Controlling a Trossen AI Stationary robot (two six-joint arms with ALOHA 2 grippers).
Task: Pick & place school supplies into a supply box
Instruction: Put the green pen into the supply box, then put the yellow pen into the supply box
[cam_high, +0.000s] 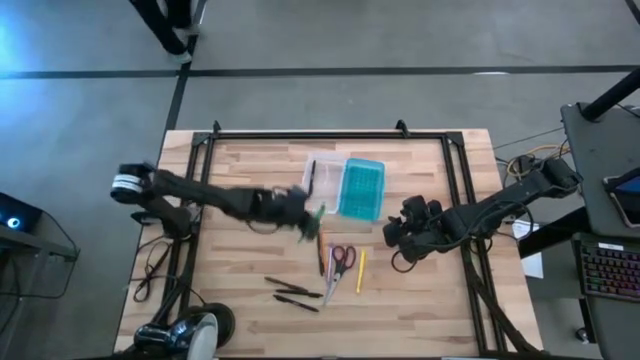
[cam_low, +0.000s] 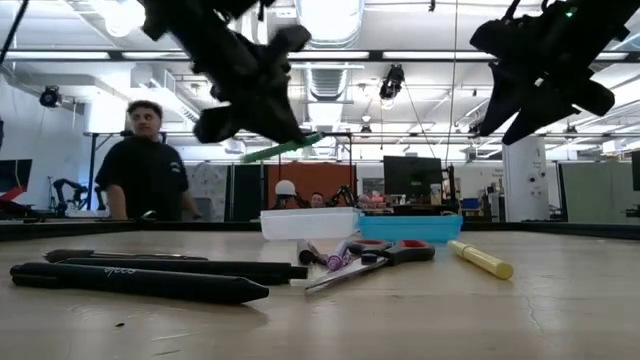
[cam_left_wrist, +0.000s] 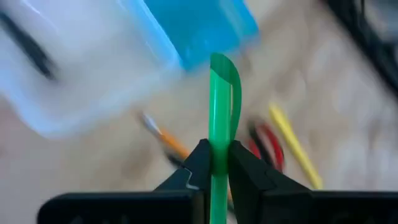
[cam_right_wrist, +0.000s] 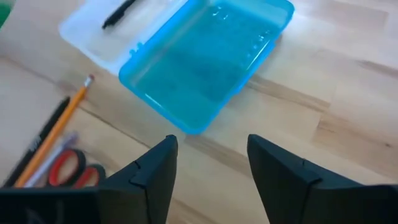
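- Green marker (cam_left_wrist: 219, 118): clamped between the jaws of the left gripper (cam_high: 305, 222), raised above the tabletop (cam_high: 240, 250) just beside the supply box (cam_high: 345, 186).
- Supply box: open, teal lid (cam_right_wrist: 208, 62) laid flat; one dark pen (cam_right_wrist: 118, 14) lies inside.
- Scissors (cam_high: 340, 262), pencils (cam_high: 360, 270), pens (cam_high: 292, 290): on the tabletop.
- Right gripper (cam_right_wrist: 211, 168): jaws apart, empty, near the lid.
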